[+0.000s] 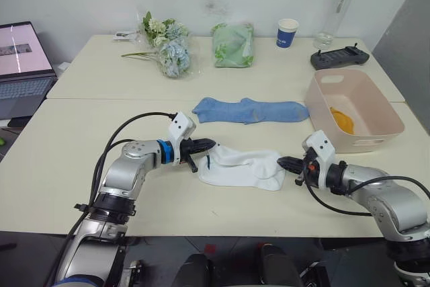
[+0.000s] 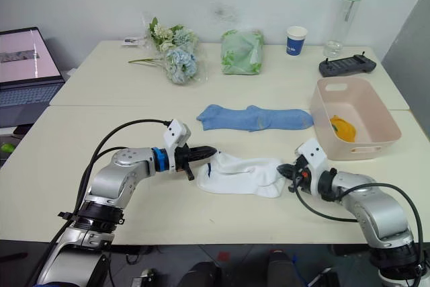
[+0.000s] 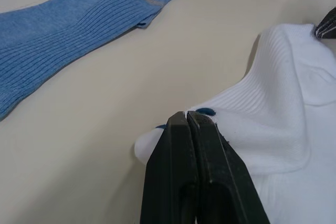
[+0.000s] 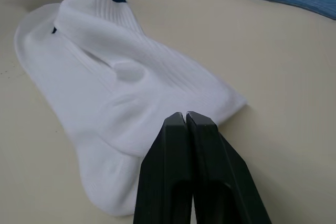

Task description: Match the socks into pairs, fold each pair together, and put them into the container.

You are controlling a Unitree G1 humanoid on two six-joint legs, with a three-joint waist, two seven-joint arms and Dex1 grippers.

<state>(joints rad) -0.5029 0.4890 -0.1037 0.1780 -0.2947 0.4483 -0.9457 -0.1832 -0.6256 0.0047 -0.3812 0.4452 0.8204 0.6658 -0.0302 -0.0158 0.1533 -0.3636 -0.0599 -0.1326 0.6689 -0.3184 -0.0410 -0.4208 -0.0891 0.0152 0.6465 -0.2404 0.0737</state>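
On the surface (image 1: 80, 186) in front of me, the white socks (image 1: 243, 168) lie stacked between my two end effectors: my left end effector (image 1: 203, 145) touches their cuff end, and my right end effector (image 1: 287, 163) meets their toe end. Behind them lie the blue socks (image 1: 250, 110). To the right of those sits the container (image 1: 376, 124), with a yellow sock (image 1: 342, 120) in it. Along the far edge stand flowers (image 1: 166, 46), a cloth bundle (image 1: 233, 45), a cup (image 1: 287, 33), a bottle (image 1: 338, 10) and a controller (image 1: 339, 57). A laptop (image 1: 21, 65) sits off to the left.
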